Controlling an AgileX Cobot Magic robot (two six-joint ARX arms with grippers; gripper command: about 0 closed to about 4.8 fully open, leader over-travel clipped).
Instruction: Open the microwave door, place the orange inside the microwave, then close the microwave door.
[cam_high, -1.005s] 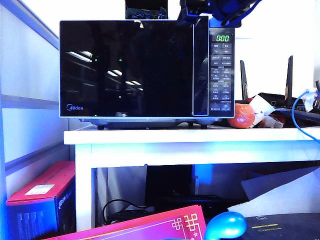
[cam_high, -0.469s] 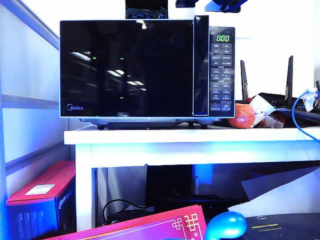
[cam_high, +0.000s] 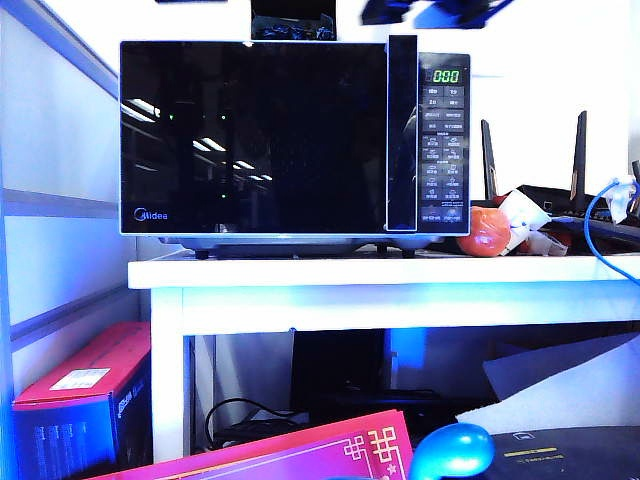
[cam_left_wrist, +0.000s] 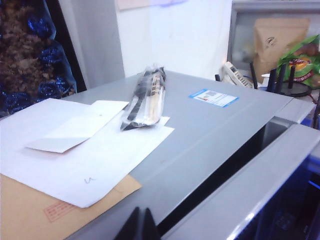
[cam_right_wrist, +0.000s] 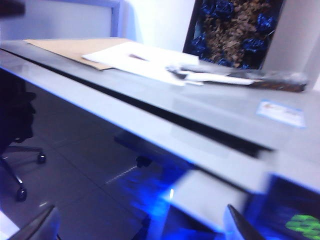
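Above the microwave (cam_high: 293, 140), the door (cam_high: 255, 135) has swung slightly back toward shut since a second ago; the right gripper (cam_right_wrist: 140, 222) hovers there spread wide, the left gripper (cam_left_wrist: 141, 227) pinched shut, the orange (cam_high: 483, 231) waiting beside the oven.

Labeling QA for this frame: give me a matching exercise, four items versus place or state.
Column 1:
1. orange
2. microwave door
3. left gripper
4. right gripper

Column 2:
A. fingers together, above the microwave top
B. ajar at the handle side
C. fingers wide apart, over the door's top edge
D. on the table, right of the microwave

Pairs: 1-D, 2-B, 3-A, 4-C
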